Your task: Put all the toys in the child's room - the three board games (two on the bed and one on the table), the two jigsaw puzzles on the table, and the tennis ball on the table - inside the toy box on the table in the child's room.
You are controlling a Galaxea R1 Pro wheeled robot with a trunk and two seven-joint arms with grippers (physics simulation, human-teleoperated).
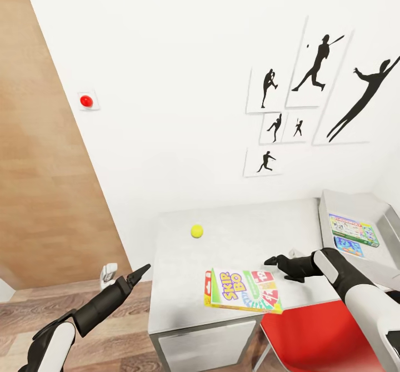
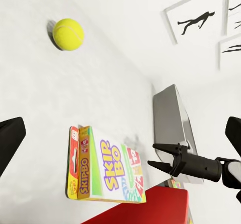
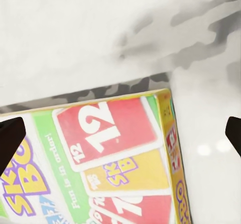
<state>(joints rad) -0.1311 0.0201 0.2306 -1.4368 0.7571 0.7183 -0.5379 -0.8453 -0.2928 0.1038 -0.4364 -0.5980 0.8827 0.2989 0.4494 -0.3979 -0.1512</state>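
Partway done, by the look of it: two flat boxes already lie in the toy box (image 1: 383, 211) at the desk's (image 1: 178, 283) far right, while the Skip-Bo game (image 1: 243, 291) at the near edge and the tennis ball (image 1: 196, 231) behind it are left — puzzles unseen. The right gripper (image 1: 271, 261) hovers open and empty just right of the game — the right wrist view shows its cover close below; the left wrist view shows those parted fingers. The left gripper (image 1: 145, 269) hangs off the desk's left edge, apparently open.

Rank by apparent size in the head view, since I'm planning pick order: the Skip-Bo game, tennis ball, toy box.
1. toy box, though its right side is cut off by the picture's edge
2. Skip-Bo game
3. tennis ball, clearly smallest
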